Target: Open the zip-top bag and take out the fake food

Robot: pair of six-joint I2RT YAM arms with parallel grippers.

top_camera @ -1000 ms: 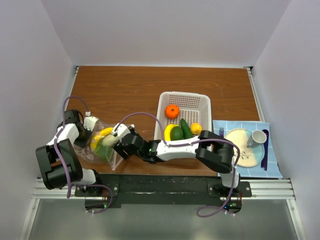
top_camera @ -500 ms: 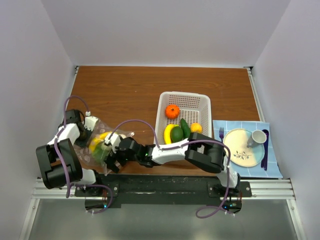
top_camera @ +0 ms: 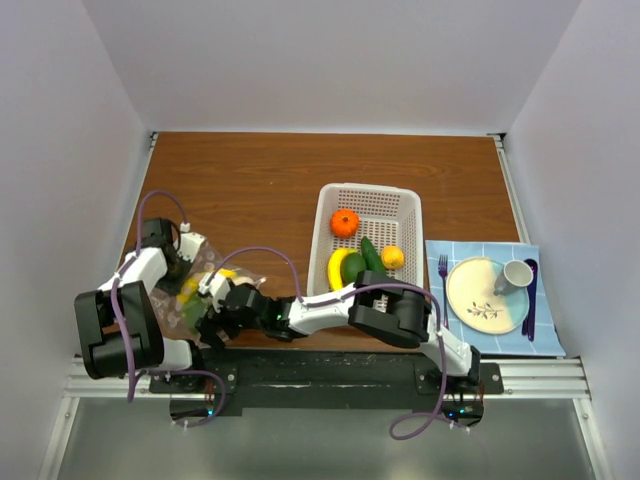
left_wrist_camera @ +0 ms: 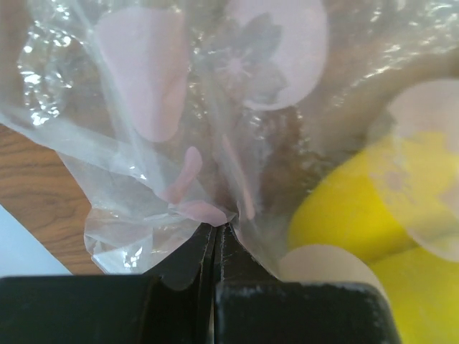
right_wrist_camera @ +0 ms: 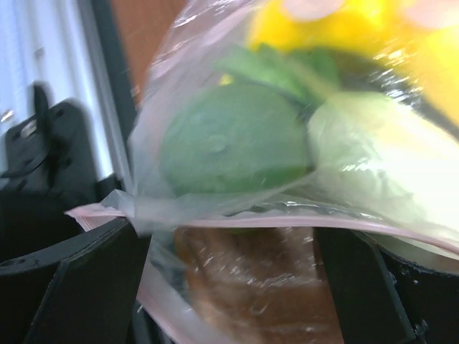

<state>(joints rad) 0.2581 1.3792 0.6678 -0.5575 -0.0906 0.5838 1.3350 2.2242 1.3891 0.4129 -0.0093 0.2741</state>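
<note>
At the near left of the table (top_camera: 270,190), the zip-top bag (top_camera: 205,290) sits with a fold pinched tight in the left gripper (left_wrist_camera: 215,228). The right gripper (right_wrist_camera: 229,265), spread wide, straddles the zip strip (right_wrist_camera: 287,218). That thin film could slip free, and the fake food (right_wrist_camera: 233,140) could then spill off the near edge.

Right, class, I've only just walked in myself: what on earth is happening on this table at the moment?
Two robot arms are working on a zip-top bag. The left end effector is shut, pinching a fold of the clear plastic. The right end effector sits open at the bag's pink zip strip, its fingers wide apart. Yellow, green and pale fake food is inside the bag. More pieces lie in the white basket.
</note>
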